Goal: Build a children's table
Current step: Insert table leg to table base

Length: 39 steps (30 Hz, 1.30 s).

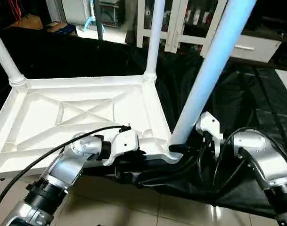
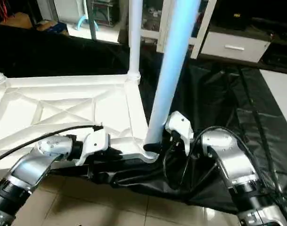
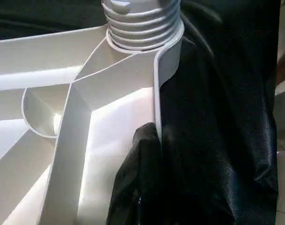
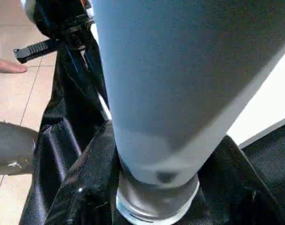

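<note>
Table top (image 1: pixel 82 113) lay ribbed side up on black cloth (image 1: pixel 237 99). Far-left corner carried one leg (image 1: pixel 4 59); the far-right corner carried another leg (image 1: pixel 154 37).

Left gripper (image 1: pixel 134 153) sat at the near edge of the top, beside the near-right socket. In the left wrist view one black finger (image 3: pixel 142 187) lay against the rim wall (image 3: pixel 157 93), so the rim appeared pinched between the fingers, though the second finger was hidden.

A third leg (image 1: pixel 214 66) stood tilted in the near-right socket (image 1: pixel 174 151). Right gripper (image 1: pixel 204 141) was at its base, fingers closed around it.

Risk, as a judgement: with the leg leaning, the thread could start crooked and jam. If the left hold slipped, the top could turn with the leg.

Left wrist view showed exposed thread ridges (image 3: pixel 142 23) above the socket, so the leg was not fully seated; head views hid this. Right wrist view showed a person's foot (image 4: pixel 6 65) at the edge.
</note>
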Available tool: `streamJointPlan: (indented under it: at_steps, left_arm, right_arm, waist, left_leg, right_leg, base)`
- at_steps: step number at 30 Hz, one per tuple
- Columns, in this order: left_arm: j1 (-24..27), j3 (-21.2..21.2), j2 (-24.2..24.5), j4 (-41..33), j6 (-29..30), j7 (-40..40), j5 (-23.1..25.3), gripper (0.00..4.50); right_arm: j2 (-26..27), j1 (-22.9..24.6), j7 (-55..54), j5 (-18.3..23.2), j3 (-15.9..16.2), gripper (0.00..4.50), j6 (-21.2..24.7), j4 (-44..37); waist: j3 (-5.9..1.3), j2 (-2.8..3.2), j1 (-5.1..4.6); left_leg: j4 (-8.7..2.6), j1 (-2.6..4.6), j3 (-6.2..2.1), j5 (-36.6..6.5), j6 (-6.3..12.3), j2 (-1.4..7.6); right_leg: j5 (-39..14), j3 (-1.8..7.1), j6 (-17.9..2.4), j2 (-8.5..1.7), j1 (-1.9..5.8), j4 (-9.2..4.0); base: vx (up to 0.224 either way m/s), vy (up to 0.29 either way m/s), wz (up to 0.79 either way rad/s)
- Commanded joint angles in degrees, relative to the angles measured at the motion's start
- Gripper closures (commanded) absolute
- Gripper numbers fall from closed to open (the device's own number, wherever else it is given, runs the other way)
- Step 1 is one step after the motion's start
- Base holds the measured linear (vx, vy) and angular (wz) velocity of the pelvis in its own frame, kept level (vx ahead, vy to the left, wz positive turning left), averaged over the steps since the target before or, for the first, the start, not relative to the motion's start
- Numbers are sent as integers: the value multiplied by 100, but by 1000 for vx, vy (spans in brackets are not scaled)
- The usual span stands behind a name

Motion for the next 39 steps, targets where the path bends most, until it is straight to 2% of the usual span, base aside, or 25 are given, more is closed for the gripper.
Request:
streamJointPlan:
  at_steps: [1, 2, 3, 4, 9, 13, 17, 21, 22, 23, 24, 25, 26, 27, 28, 29, 30, 31, 32, 33, 34, 36, 38, 39]
  left_arm:
    - [93, -231, -54, 38, 67, 39, 144, 450]
    - [85, -231, -64, 53, 67, 57, 150, 450]
    - [82, -231, -68, 59, 66, 63, 152, 450]
    - [72, -232, -81, 78, 65, 78, 157, 450]
    - [47, -238, -122, 126, 62, 130, 169, 450]
    - [47, -232, -128, 115, 86, 195, 188, 450]
    - [7, -210, -215, 132, 230, 400, 240, 450]
    - [-73, -140, -422, 141, 573, 664, 271, 450]
    - [-113, -97, -525, 135, 720, 772, 247, 450]
    - [-194, -33, -726, 111, 957, 896, 150, 450]
    - [-223, -25, -796, 86, 1060, 917, 111, 450]
    - [-268, -14, -877, 83, 1155, 964, 88, 450]
    - [-342, 9, -994, 108, 1276, 1067, 80, 450]
    - [-476, 52, -1200, 175, 1449, 1270, 88, 450]
    - [-577, 91, -1364, 232, 1582, 1446, 107, 450]
    - [-699, 162, -1591, 297, 1817, 1690, 111, 450]
    - [-712, 170, -1615, 303, 1843, 1713, 110, 450]
    - [-796, 277, -1817, 344, 2108, 1959, 88, 450]
    - [-962, 521, -2217, 465, 2538, 2493, 62, 450]
    - [-1005, 580, -2314, 501, 2628, 2629, 61, 450]
    - [-1149, 793, -2623, 655, 2695, 3102, 62, 450]
    - [-1199, 846, -2705, 707, 2695, 3219, 70, 450]
    - [-1278, 910, -2765, 796, 2648, 3411, 125, 450]
    - [-1326, 957, -2734, 855, 2586, 3497, 163, 450]
  right_arm:
    - [57, 579, -171, -376, 409, 259, 293, 398]
    - [107, 619, -264, -370, 376, 259, 287, 366]
    - [122, 630, -291, -369, 369, 259, 287, 357]
    - [177, 661, -384, -379, 356, 259, 276, 330]
    - [375, 722, -823, -439, 292, 259, 186, 289]
    - [468, 794, -1047, -480, 243, 259, 149, 201]
    - [676, 766, -1579, -586, 130, 259, 155, 250]
    - [1058, 558, -2503, -634, -191, 259, 272, 562]
    - [1195, 455, -2778, -593, -326, 259, 353, 688]
    - [1435, 243, -3234, -527, -534, 259, 491, 932]
    - [1524, 158, -3384, -491, -598, 259, 516, 1027]
    - [1612, 54, -3531, -468, -648, 259, 525, 1145]
    - [1726, -84, -3725, -450, -711, 259, 532, 1304]
    - [1919, -312, -4067, -444, -829, 259, 533, 1577]
    - [2062, -478, -4340, -441, -919, 259, 518, 1787]
    - [2239, -673, -4686, -421, -1026, 259, 481, 2054]
    - [2258, -693, -4722, -419, -1037, 259, 477, 2082]
    - [2347, -820, -4915, -473, -1031, 259, 428, 2259]
    - [2488, -1066, -5267, -671, -950, 259, 243, 2626]
    - [2521, -1130, -5360, -723, -929, 259, 189, 2722]
    - [2657, -1330, -5652, -826, -932, 259, 6, 3027]
    - [2715, -1408, -5751, -855, -940, 259, -43, 3149]
    - [2802, -1524, -5883, -895, -935, 259, -136, 3335]
    - [2857, -1613, -5934, -927, -930, 259, -235, 3457]
  waist:
    - [-96, 59, -51]
    - [-93, 80, -49]
    - [-87, 73, -58]
    - [-72, 72, -82]
    - [-50, 74, -118]
    - [-13, 68, -177]
    - [13, 65, -234]
    - [22, 88, -301]
    - [18, 79, -351]
    - [14, 71, -393]
    - [11, 82, -420]
    - [-50, 99, -431]
    - [-39, 107, -444]
    - [-35, 113, -454]
    - [-15, 85, -494]
    - [-17, 96, -500]
    - [-20, 82, -510]
    - [-26, 84, -504]
    - [-35, 68, -496]
    - [-42, 64, -505]
    - [-59, 50, -471]
    - [-61, 49, -462]
    - [-91, 51, -444]
    - [-99, 19, -444]
  left_leg:
    - [-474, 98, -76, -2373, -99, 162]
    - [-488, 86, -72, -2258, -97, 165]
    - [-498, 78, -73, -2258, -100, 165]
    - [-517, 82, -87, -2470, -139, 160]
    - [-532, 96, -122, -2865, -210, 153]
    - [-544, 125, -179, -3277, -244, 141]
    - [-571, 103, -230, -3450, -266, 133]
    - [-615, 74, -285, -3592, -344, 127]
    - [-626, 43, -308, -3633, -362, 112]
    - [-623, 26, -333, -3609, -376, 92]
    - [-631, 0, -361, -3565, -377, 83]
    - [-632, -58, -395, -3252, -387, 86]
    - [-645, -108, -389, -3047, -382, 87]
    - [-644, -99, -368, -2996, -380, 91]
    - [-616, -68, -309, -2949, -335, 63]
    - [-602, -60, -303, -2943, -314, 60]
    - [-593, -61, -296, -2882, -298, 62]
    - [-585, -63, -290, -2777, -288, 62]
    - [-572, -80, -268, -2553, -253, 63]
    - [-557, -82, -248, -2412, -249, 64]
    - [-515, -73, -205, -2106, -131, 42]
    - [-515, -110, -204, -1938, -54, 45]
    - [-478, -80, -171, -1803, 64, 45]
    - [-470, -90, -163, -1714, 112, 47]
  right_leg:
    - [-1775, 143, -948, -123, -2, -482]
    - [-1523, 141, -999, -115, 10, -465]
    - [-1479, 133, -1015, -109, 21, -467]
    - [-1715, 117, -986, -110, 20, -488]
    - [-2322, 121, -821, -130, -24, -553]
    - [-3159, 119, -522, -149, -104, -656]
    - [-3491, 100, -380, -153, -124, -686]
    - [-3522, 51, -338, -156, -100, -695]
    - [-3465, 27, -357, -154, -76, -686]
    - [-3371, 37, -401, -158, -80, -674]
    - [-3279, 40, -445, -164, -66, -660]
    - [-2774, 45, -557, -181, 16, -588]
    - [-2263, 45, -676, -156, 29, -570]
    - [-2047, 49, -751, -147, 13, -556]
    - [-1919, 56, -896, -144, -25, -578]
    - [-1977, 64, -908, -154, -26, -583]
    - [-1982, 72, -917, -163, -21, -588]
    - [-1965, 70, -935, -168, -8, -584]
    - [-1754, 80, -965, -165, 14, -564]
    - [-1598, 87, -1027, -168, 15, -547]
    - [-1463, 94, -1071, -174, 25, -561]
    - [-1357, 83, -1098, -172, 55, -554]
    - [-1181, 78, -1124, -148, 32, -553]
    - [-1059, 73, -1149, -140, 40, -539]
  base:
    - [0, 0, 0]
    - [0, 0, 0]
    - [0, 0, 0]
    - [0, 0, 0]
    - [0, 0, 0]
    - [0, 0, 0]
    - [0, 0, 0]
    - [0, 0, 0]
    - [0, 0, 0]
    - [0, 0, 0]
    - [-47, 43, -18]
    - [-28, 41, -20]
    - [-28, 41, -20]
    - [0, 0, 0]
    - [0, 0, 0]
    - [0, 0, 0]
    - [0, 0, 0]
    - [0, 0, 0]
    - [0, 0, 0]
    - [0, 0, 0]
    - [0, 0, 0]
    - [0, 0, 0]
    - [56, -20, 1]
    - [66, -25, 3]
